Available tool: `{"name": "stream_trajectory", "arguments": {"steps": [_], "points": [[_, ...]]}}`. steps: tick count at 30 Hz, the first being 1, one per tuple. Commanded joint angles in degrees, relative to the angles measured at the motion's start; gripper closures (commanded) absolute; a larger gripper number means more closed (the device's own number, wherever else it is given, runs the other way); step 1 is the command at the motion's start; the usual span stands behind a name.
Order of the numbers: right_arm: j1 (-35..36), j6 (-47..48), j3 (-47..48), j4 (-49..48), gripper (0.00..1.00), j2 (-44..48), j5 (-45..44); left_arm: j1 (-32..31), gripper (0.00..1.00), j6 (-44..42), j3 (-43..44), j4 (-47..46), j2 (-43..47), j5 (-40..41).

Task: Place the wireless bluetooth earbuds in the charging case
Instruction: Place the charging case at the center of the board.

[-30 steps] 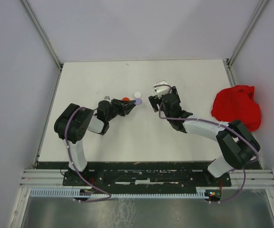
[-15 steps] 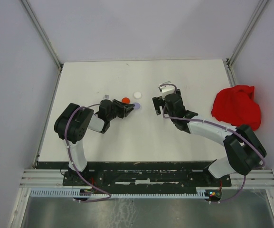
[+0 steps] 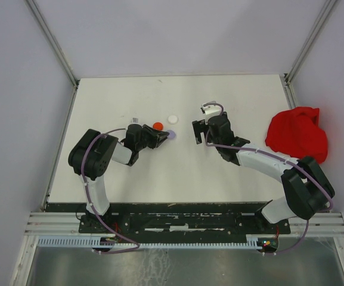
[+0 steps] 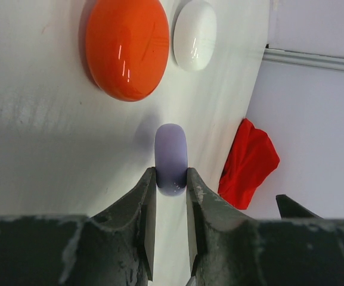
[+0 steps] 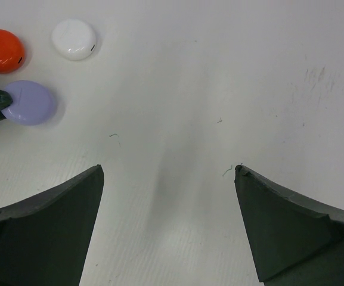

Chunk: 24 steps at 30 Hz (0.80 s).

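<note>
No earbuds show in any view. Three small round discs lie at mid-table: orange [image 3: 157, 126], white [image 3: 172, 119] and purple [image 3: 172, 134]. My left gripper [image 3: 167, 136] is shut on the purple disc [image 4: 171, 155], gripping its edge between the fingertips [image 4: 149, 185] just above the table. The orange disc [image 4: 125, 47] and white disc [image 4: 194, 34] lie just beyond it. My right gripper [image 3: 196, 132] is open and empty [image 5: 169, 173], to the right of the discs. Its view shows the purple disc [image 5: 30, 102], orange disc [image 5: 0, 50] and white disc [image 5: 74, 39] at upper left.
A crumpled red cloth [image 3: 297, 134] lies at the table's right edge and also shows in the left wrist view [image 4: 249, 164]. White walls with metal rails enclose the table at the back and sides.
My left gripper has drawn the purple disc slightly nearer, away from the white disc. My right gripper has shifted a little right and turned. The orange and white discs have stayed put.
</note>
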State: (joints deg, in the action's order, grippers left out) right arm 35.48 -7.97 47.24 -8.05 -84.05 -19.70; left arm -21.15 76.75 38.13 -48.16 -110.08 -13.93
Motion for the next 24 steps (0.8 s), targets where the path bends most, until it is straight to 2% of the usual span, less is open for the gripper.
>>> {"name": "stream_trajectory", "arguments": {"steps": [1, 6, 10, 16, 19, 24], "points": [[-0.3, -1.1, 3.0, -0.6, 0.01, 1.9, 0.7, -0.3, 0.77, -4.5, 2.1, 1.3, 0.1, 1.1], [-0.3, -1.4, 3.1, -0.1, 0.01, 2.3, 0.9, -0.3, 0.68, -5.2, 2.2, 2.8, 0.3, 0.8], [-0.6, -2.1, 3.3, 0.6, 0.01, 2.5, 1.5, -0.2, 0.53, -6.5, 2.5, 6.5, 1.7, 0.7], [-1.0, -3.1, 3.4, 1.1, 0.01, 2.9, 2.2, 0.4, 0.37, -9.3, 2.3, 14.5, 6.3, 1.9], [-1.5, -4.2, 3.5, 1.7, 0.01, 3.3, 3.0, 1.6, 0.34, -10.6, 0.6, 17.6, 10.4, 3.0], [-2.7, -8.3, 4.0, 3.1, 0.01, 4.1, 5.2, 5.3, 0.32, -16.5, -0.5, 29.5, 20.9, 6.9]]}}
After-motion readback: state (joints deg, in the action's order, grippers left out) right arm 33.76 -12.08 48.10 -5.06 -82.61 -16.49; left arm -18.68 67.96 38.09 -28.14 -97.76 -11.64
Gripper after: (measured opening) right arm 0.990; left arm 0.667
